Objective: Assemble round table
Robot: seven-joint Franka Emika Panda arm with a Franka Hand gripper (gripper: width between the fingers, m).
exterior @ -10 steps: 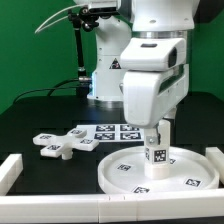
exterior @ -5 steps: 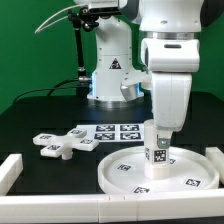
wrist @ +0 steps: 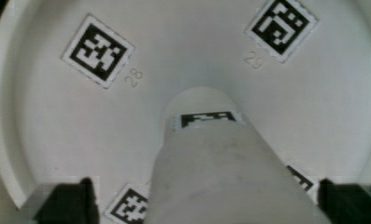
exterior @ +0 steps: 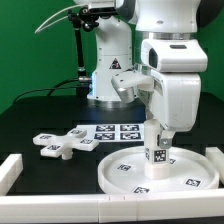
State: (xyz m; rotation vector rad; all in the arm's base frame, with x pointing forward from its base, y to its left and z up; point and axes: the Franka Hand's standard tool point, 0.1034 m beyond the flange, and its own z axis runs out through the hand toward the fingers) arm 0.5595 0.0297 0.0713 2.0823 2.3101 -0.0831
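Fingers (wrist: 70, 200) spread astride the short white plastic cylinder leg (exterior: 157, 154) standing on the large white rimmed disc (exterior: 120, 172), my gripper (exterior: 157, 137) risks tipping it if closing off-centre.

Smooth matt white plastic disc (exterior: 112, 178), smooth white plastic leg (exterior: 158, 152), matt white plastic foot piece (exterior: 60, 146), matt black tabletop (exterior: 40, 115)

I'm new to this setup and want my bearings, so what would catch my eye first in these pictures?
The gripper straddles the short cylinder leg, which stands upright on the large round disc near the front. In the wrist view its fingers flank the leg with a gap on one side, so it looks open. The cross-shaped foot piece lies apart on the exterior view's left.
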